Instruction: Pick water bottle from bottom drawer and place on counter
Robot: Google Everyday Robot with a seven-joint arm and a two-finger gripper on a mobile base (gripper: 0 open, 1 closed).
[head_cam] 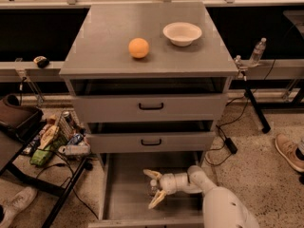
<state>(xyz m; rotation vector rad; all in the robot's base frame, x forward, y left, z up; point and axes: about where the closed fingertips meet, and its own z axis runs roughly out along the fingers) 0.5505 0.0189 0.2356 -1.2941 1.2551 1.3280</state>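
The bottom drawer (128, 184) is pulled open at the foot of the grey cabinet. My gripper (155, 188) reaches into it from the right, fingers spread open. The water bottle (153, 188) stands between the fingers, small and clear, partly hidden by them; the fingers are around it and not closed on it. The counter (104, 42) is the grey cabinet top above, holding an orange ball (138, 48) and a white bowl (182, 33).
Two shallower drawers with black handles (151, 107) sit above the open one. A second bottle (257, 52) stands on a ledge at the right. Bags and clutter (52, 137) lie on the floor at left. A shoe (289, 151) is at the right.
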